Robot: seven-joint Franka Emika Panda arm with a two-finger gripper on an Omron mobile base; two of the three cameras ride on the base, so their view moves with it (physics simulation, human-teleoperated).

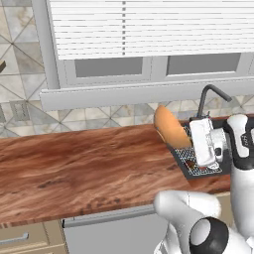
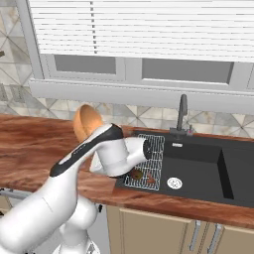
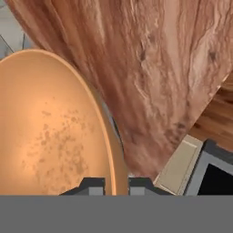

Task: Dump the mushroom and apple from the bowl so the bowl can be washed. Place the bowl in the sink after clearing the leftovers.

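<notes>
Gripper (image 3: 113,184): jaws pinch the rim of the bowl (image 3: 50,132), one finger on each side of its wall.
Bowl position: held tilted on edge above the wooden counter (image 1: 74,163), just left of the white wire rack (image 2: 154,163).
Bowl interior: speckled residue.
Rack contents: two small dark pieces (image 2: 141,176).
Sink (image 2: 198,166): black, rectangular, round silver drain (image 2: 174,183).

The wooden counter (image 1: 74,163) lay bare to the left of the sink (image 2: 198,168), leaving wide room for a gripper to pass. Over the sink's left part sat a white wire rack (image 2: 151,161) (with small dark items on it), and the dark faucet (image 2: 182,115) rose behind the basin, while the deep right side stood free.
</notes>
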